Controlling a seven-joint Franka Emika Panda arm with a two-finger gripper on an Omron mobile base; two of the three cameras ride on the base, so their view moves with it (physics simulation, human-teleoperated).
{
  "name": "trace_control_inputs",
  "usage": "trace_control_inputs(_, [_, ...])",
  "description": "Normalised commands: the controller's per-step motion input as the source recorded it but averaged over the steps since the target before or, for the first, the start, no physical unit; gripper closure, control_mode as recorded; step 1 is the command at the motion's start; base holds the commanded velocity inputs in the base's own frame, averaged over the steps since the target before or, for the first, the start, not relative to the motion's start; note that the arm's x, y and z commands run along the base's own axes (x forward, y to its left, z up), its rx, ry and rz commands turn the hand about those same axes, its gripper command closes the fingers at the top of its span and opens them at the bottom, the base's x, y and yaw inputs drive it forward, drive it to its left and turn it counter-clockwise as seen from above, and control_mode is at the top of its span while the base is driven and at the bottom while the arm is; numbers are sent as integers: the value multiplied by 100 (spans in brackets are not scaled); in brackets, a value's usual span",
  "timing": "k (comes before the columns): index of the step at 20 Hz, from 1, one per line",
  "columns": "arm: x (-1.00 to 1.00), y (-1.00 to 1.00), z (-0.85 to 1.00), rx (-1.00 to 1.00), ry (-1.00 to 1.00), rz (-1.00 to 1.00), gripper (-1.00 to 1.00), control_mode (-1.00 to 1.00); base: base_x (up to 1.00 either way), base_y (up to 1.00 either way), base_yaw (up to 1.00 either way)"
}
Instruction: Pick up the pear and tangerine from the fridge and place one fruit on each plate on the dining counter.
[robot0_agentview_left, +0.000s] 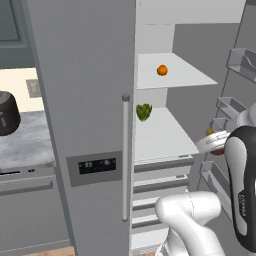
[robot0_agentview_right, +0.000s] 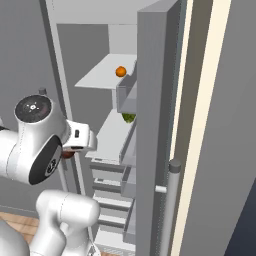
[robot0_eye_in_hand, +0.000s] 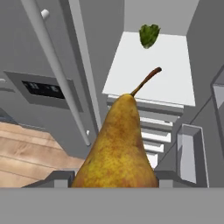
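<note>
Pear in claw, out front of open fridge

Claw (robot0_eye_in_hand: 114, 186) clenched on the pear (robot0_eye_in_hand: 117, 144), stem pointing away from cam, held in front of the fridge (robot0_agentview_left: 95, 100) w/ its rt door swung open. Tangerine (robot0_agentview_left: 162, 70) sits on an upper shelf (robot0_agentview_left: 185, 75); green lumpy veg (robot0_agentview_left: 144, 111) at back of the shelf below, drawers under that. Left door shut, long bar handle (robot0_agentview_left: 125, 155) beside dark display panel (robot0_agentview_left: 97, 165). Dark pot (robot0_agentview_left: 7, 112) on marble worktop (robot0_agentview_left: 25, 145) at left.
</note>
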Motion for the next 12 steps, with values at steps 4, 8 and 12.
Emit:
trace_control_inputs(4, [-39,24,0,-4,-3,0,100,-100,0,0,0])
trace_control_inputs(8, [-34,46,0,-9,0,0,100,-100,0,0,0])
trace_control_inputs(12, [0,0,0,0,0,0,100,100,-38,49,1])
